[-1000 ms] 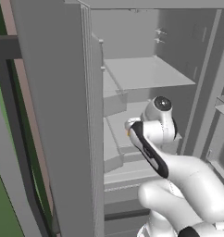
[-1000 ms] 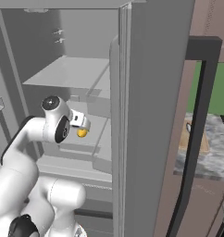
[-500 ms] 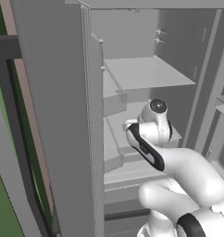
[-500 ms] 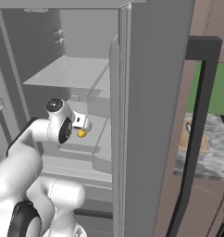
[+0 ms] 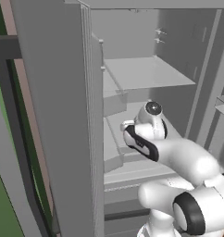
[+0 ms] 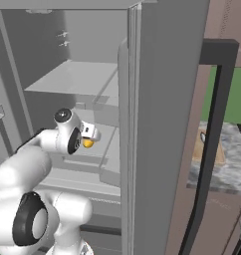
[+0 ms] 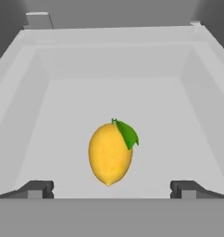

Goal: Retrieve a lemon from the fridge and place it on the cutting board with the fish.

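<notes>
Lemon (image 7: 110,153) lies in the hand view on the pale floor of a shallow tray-like shelf (image 7: 58,106) inside the fridge, with a green leaf (image 7: 127,133) at its upper end. The 2 dark fingertips (image 7: 37,189) of the tool (image 7: 112,190) stand wide apart at the bottom, one on each side of the fruit, and they do not touch it; the tool is released and holds nothing.

From the left base view, the fridge (image 5: 58,115) stands with its doors open, and the white arm (image 5: 178,157) reaches from the lower right into the middle level, under a pale grey shelf board (image 5: 146,74). The wrist covers the fruit here.

From the right base view, the lemon (image 6: 86,143) appears as a small yellow spot just beside the hand of the arm (image 6: 67,135), on the lower shelf of the fridge (image 6: 167,124). Past the open door, at the right, the light tan cutting board (image 6: 201,149) lies on the grey marbled bench (image 6: 227,169), well apart from the lemon.
</notes>
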Robot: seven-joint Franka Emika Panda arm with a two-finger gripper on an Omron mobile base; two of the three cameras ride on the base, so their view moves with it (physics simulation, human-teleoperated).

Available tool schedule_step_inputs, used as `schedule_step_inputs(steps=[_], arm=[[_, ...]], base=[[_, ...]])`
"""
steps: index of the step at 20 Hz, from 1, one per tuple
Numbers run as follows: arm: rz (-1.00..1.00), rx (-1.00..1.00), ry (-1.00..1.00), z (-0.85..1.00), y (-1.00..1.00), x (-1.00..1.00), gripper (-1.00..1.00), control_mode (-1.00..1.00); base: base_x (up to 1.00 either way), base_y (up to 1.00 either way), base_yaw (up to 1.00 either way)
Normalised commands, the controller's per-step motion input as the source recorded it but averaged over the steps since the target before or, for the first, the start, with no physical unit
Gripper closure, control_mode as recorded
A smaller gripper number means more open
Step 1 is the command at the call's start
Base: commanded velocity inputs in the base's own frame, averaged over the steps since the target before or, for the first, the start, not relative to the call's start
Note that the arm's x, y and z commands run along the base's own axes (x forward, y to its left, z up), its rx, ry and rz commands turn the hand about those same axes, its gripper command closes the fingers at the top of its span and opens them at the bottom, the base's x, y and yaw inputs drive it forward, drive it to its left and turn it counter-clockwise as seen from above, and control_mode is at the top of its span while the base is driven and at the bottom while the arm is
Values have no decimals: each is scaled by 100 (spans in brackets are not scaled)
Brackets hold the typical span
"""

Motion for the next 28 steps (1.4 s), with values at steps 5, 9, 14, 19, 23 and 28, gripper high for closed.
schedule_step_inputs(steps=[5,9,14,19,23,28], arm=[[-1,0,0,-19,3,31,-100,-100],[-1,0,2,-17,2,27,-100,-100],[-2,-1,5,-19,2,24,-100,-100],[-2,-2,6,-17,0,19,-100,-100],[-1,-1,5,-16,0,15,-100,-100],[-1,-1,4,-18,0,1,-100,-100]], base=[[0,0,0],[0,0,0],[0,0,0],[0,0,0],[0,0,0],[0,0,0]])
